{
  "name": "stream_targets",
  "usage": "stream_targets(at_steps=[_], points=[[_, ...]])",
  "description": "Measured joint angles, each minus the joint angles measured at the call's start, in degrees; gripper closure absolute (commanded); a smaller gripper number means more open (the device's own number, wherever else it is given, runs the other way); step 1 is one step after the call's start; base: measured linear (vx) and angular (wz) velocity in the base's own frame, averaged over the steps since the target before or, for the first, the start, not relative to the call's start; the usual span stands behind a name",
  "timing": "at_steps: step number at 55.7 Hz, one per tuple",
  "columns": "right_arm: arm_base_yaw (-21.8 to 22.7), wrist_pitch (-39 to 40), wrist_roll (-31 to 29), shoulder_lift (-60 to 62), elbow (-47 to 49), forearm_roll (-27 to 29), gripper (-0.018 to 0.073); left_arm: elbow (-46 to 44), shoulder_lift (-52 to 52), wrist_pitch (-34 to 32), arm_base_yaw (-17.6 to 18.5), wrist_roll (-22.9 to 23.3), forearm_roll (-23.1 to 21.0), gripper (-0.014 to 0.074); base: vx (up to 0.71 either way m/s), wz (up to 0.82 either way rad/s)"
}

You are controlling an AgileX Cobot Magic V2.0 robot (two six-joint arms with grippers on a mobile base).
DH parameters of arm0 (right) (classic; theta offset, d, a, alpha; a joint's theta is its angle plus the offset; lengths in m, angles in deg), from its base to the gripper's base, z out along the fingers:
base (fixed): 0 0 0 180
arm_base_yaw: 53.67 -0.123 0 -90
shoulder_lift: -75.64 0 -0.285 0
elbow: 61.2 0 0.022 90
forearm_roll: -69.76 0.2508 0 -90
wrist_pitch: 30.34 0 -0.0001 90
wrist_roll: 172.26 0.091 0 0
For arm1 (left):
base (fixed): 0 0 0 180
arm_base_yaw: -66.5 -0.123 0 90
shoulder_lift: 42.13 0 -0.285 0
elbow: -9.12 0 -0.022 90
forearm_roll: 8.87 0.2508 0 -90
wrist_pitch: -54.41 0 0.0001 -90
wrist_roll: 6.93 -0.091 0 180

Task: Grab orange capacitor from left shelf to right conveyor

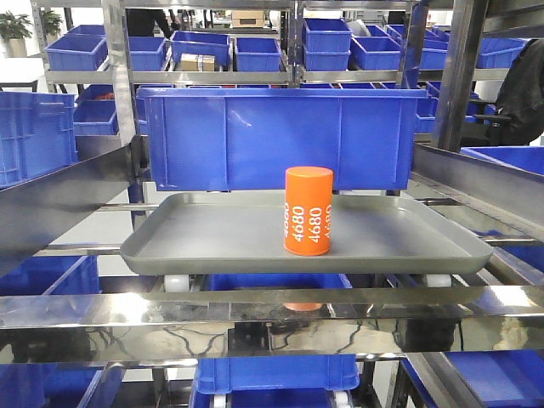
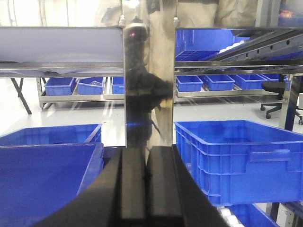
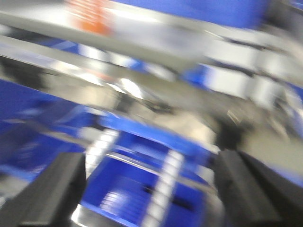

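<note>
One orange capacitor (image 1: 308, 210) stands upright on the grey tray (image 1: 187, 246) of the left shelf (image 1: 102, 310), midway along the tray's front edge, with a blue bin (image 1: 238, 140) behind the tray. The left end effector (image 2: 144, 189) is pressed together; the right end effector (image 3: 151, 189), blurred, is spread wide.

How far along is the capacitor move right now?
Done: nothing yet. The orange capacitor stands upright on the grey tray of the left shelf, untouched. In hand: the right claw is open, its view motion-blurred with an orange smear top left; the left claw is shut, empty. Left: grasp, lift, carry to the conveyor, which no view shows.
</note>
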Motion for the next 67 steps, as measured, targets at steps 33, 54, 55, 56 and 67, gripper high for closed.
stream_targets(at_steps=[33,54,55,56,67], points=[[-23.0,11.9,21.1,-33.8,24.2,-22.2,-0.0065,0.0,0.0,0.0,0.0,0.0,0.0,0.0603,0.0,0.0],[-23.0,25.6,25.6,-44.4,24.4,-21.7,-0.0062,0.0,0.0,0.0,0.0,0.0,0.0,0.0603,0.0,0.0],[-23.0,26.0,25.7,-44.7,24.4,-21.7,-0.0062,0.0,0.0,0.0,0.0,0.0,0.0,0.0603,0.0,0.0],[-23.0,26.6,25.7,-45.2,24.4,-21.7,-0.0061,0.0,0.0,0.0,0.0,0.0,0.0,0.0603,0.0,0.0],[-23.0,30.7,26.2,-49.1,24.4,-21.7,-0.0044,0.0,0.0,0.0,0.0,0.0,0.0,0.0603,0.0,0.0]])
